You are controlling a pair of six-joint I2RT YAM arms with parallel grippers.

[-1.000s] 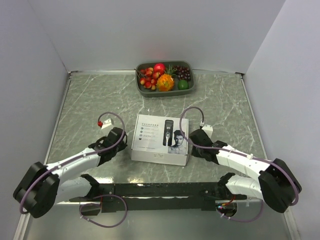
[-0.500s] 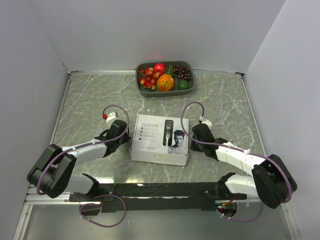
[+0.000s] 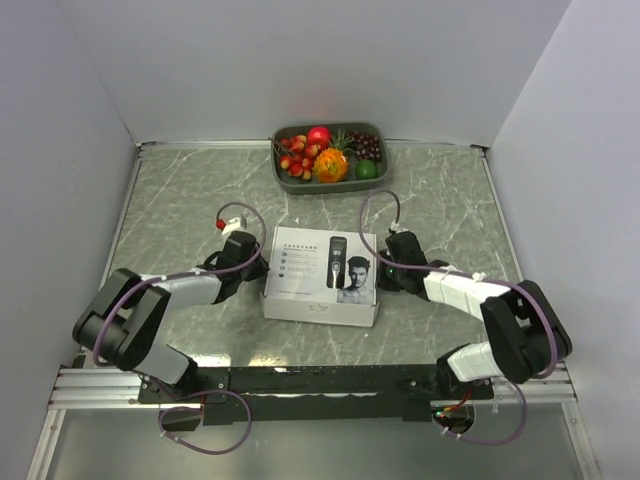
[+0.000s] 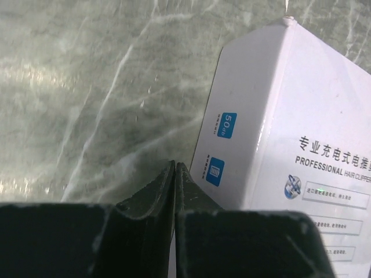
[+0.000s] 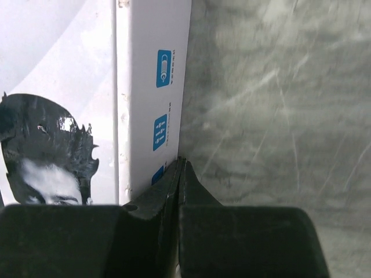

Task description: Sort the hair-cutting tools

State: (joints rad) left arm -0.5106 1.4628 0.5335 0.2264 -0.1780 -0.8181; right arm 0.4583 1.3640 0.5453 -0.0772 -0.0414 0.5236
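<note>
The hair-cutting tools themselves are out of view. A white printed cardboard box [image 3: 322,276] with a clipper and a man's face pictured on its lid lies closed in the middle of the table. My left gripper [image 3: 259,268] is shut and empty, its tips at the box's left side wall [image 4: 232,139]. My right gripper [image 3: 383,272] is shut and empty, its tips against the box's right side wall [image 5: 153,104]. In the wrist views both pairs of fingers [image 4: 174,174] [image 5: 181,168] are pressed together with nothing between them.
A grey tray [image 3: 283,176] of colourful fruit stands at the back centre by the far wall. White walls close in the table on three sides. The arm bases and a black rail [image 3: 320,382] sit along the near edge.
Both arms have reached forward and inward, bringing the shut grippers from beside the box's near corners up against its left and right sides. The box has stayed about where it was.
</note>
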